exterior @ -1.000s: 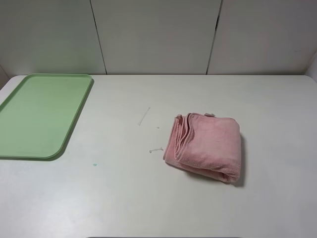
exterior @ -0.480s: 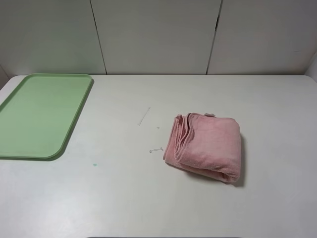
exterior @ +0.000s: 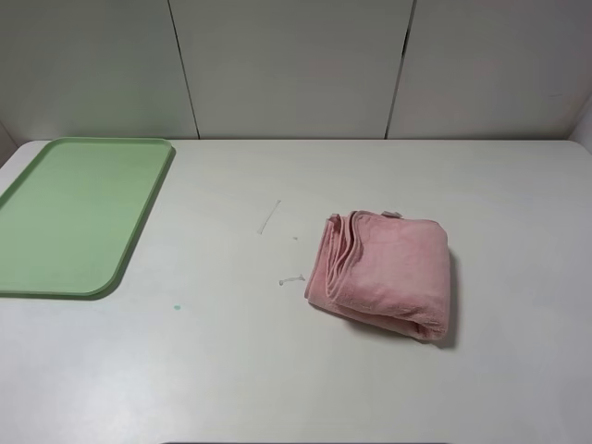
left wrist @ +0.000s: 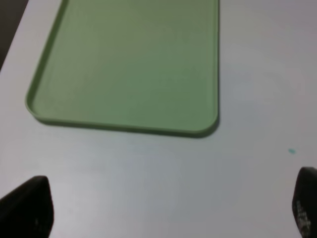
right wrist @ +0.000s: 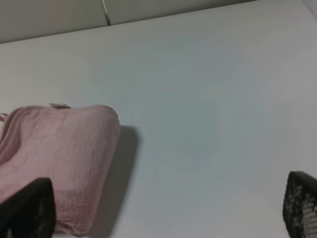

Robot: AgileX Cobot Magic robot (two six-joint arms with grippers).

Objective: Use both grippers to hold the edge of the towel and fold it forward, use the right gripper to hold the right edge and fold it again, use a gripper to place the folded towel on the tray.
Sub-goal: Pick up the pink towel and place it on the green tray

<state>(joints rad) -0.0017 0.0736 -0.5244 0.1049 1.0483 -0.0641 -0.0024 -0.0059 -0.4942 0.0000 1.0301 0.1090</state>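
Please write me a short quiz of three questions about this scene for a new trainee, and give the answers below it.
1. Multiple choice: in the high view, where is the green tray in relation to the pink towel? A) to its left, B) to its right, C) under it.
2. True or false: the towel lies spread out flat in a single layer.
3. Fill in: the left gripper and the right gripper both hold nothing, and their jaws stand ____.

Key: 1 A; 2 false, it is folded in layers; 3 open.
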